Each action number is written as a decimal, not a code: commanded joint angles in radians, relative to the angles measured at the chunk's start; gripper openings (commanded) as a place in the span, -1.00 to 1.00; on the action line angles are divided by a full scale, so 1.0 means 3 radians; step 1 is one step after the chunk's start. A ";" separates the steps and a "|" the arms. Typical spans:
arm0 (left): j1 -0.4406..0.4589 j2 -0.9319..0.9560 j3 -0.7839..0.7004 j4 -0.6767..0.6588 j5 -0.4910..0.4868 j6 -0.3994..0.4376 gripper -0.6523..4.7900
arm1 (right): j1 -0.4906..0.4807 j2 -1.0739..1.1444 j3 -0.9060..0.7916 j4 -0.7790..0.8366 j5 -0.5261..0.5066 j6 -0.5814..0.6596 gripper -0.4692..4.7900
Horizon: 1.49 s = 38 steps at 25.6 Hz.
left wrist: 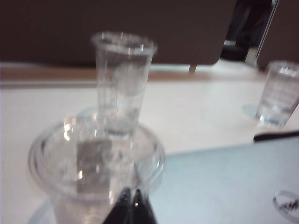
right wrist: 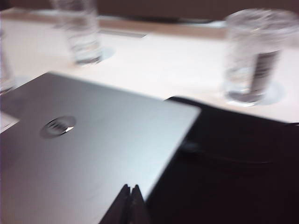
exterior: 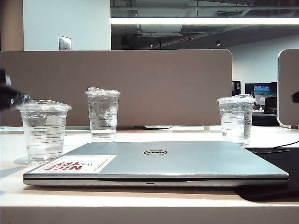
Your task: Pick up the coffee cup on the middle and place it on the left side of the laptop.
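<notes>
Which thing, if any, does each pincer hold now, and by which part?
Nothing is held. The left pincer is shut and empty just beside the coffee cup; the right pincer is shut and empty above the laptop.

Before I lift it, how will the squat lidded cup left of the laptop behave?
Likely light but sloshy: the coffee cup holds some water. Its thin clear wall may flex if squeezed. The domed lid probably limits spills. The left claw is shut close by it; the right claw is shut above the laptop edge.
</notes>
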 commanded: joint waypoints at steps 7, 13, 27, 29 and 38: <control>-0.0005 -0.1087 0.0010 -0.0787 -0.0332 0.0045 -0.78 | -0.1091 -0.0366 -0.0013 0.0074 0.0008 -0.0001 -0.84; -0.0005 -0.1939 0.0011 -0.1876 -0.0518 0.0149 -0.78 | -0.1335 -0.0437 -0.0013 0.0070 0.0008 -0.0001 -0.84; -0.0003 -0.3549 0.0011 -0.3738 -0.0945 0.0451 -0.78 | -0.1369 -0.0481 -0.0013 0.0072 0.0008 0.0000 -0.84; -0.0003 -0.3595 0.0011 -0.3815 -0.1013 0.0450 -0.78 | -0.1369 -0.0481 -0.0013 0.0071 0.0008 -0.0001 -0.84; -0.0004 -0.3613 0.0011 -0.3852 -0.1055 0.0417 -0.78 | -0.1372 -0.0481 -0.0013 0.0071 0.0008 -0.0001 -0.84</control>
